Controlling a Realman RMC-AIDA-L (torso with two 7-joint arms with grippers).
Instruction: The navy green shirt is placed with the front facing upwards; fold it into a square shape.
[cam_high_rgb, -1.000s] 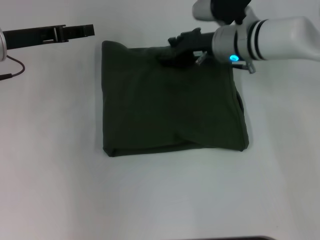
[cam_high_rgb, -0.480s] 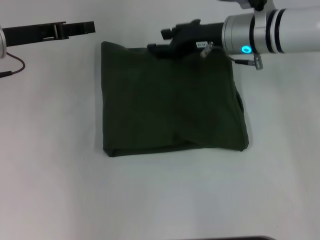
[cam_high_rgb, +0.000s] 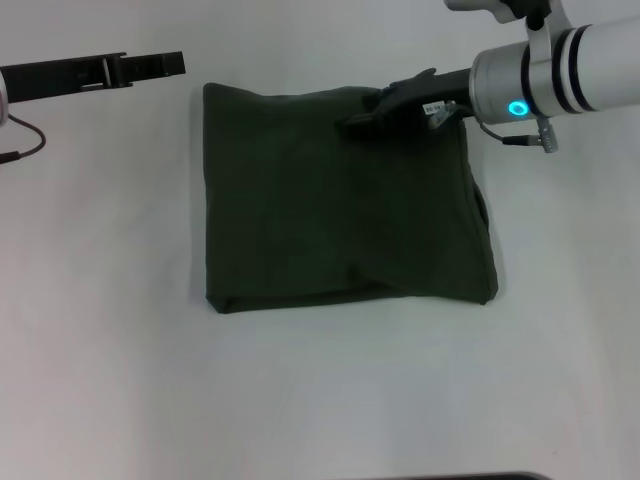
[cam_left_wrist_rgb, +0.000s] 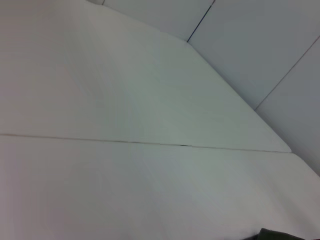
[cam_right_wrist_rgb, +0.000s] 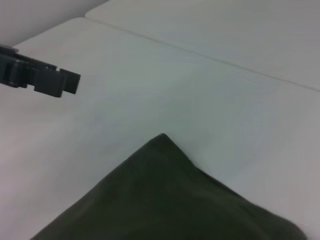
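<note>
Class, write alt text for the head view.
A dark green shirt lies folded into a rough square on a white table. The right tool hovers at its far edge; the left tool is off to the far left.

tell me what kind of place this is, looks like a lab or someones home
Most likely a lab or test bench, not a home: a bare white table holds only the folded navy green shirt, plain white panel walls stand behind it, and two robot arms reach in, left claw and right claw.

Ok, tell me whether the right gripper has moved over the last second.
Yes. The right gripper slid toward the robot's right along the navy green shirt's far edge.
</note>
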